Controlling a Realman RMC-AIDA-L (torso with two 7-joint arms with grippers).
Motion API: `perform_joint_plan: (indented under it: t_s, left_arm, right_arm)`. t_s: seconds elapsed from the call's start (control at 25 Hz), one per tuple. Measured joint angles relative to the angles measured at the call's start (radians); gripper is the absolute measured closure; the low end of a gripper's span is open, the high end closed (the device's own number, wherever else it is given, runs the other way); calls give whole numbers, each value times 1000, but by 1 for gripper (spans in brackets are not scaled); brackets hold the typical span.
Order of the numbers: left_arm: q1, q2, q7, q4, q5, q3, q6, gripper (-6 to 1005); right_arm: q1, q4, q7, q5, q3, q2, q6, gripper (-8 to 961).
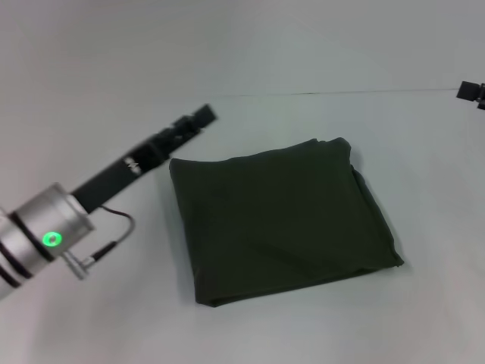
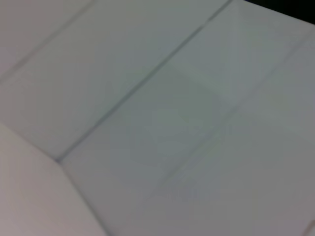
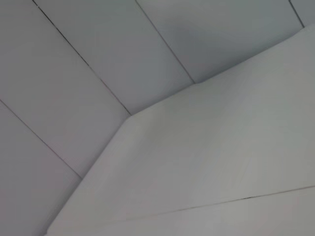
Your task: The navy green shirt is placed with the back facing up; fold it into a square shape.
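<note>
From the head camera, the navy green shirt [image 1: 280, 220] lies folded into a rough square in the middle of the white table [image 1: 91, 318], plain side up, its layered edges showing along the right side. The left gripper [image 1: 198, 119] hangs just beside the shirt's far-left corner, apart from the cloth — I cannot tell whether its fingers are apart or together. The right gripper [image 1: 473, 92] sits well away, by the table's far-right edge; its fingers cannot be made out either.

The left wrist camera shows only pale panelled surfaces [image 2: 162, 123].

The right wrist camera shows the same — pale panels [image 3: 98, 73] with thin dark seams.
</note>
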Motion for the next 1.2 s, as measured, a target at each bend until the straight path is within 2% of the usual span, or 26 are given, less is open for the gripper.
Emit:
perform_joint_plan:
  t_s: [0.08,0.24,0.28,0.36,0.4,0.68,1.04,1.2]
  left_arm:
    - [8,0,-24,38,0,-4,-40,47]
    - [7,3,-87,82,7,9,-185,48]
    - [7,3,-87,82,7,9,-185,49]
    - [4,5,-102,87,9,19,-222,49]
    - [-8,10,-148,96,12,75,-321,49]
    - [-29,6,-192,103,12,170,-464,50]
    - [-68,3,-210,95,12,275,-606,50]
    - [-86,2,-210,91,9,293,-652,50]
  right_arm:
    - [2,0,6,1,3,8,3,37]
    - [8,2,7,1,8,28,16,37]
    - [9,4,7,1,8,33,20,36]
    - [11,12,8,1,7,35,36,36]
    - [13,15,8,2,5,36,42,36]
    - [16,16,5,2,0,42,50,36]
    - [19,16,-7,-7,-10,44,58,36]
    - [16,16,-8,-7,-22,44,61,37]
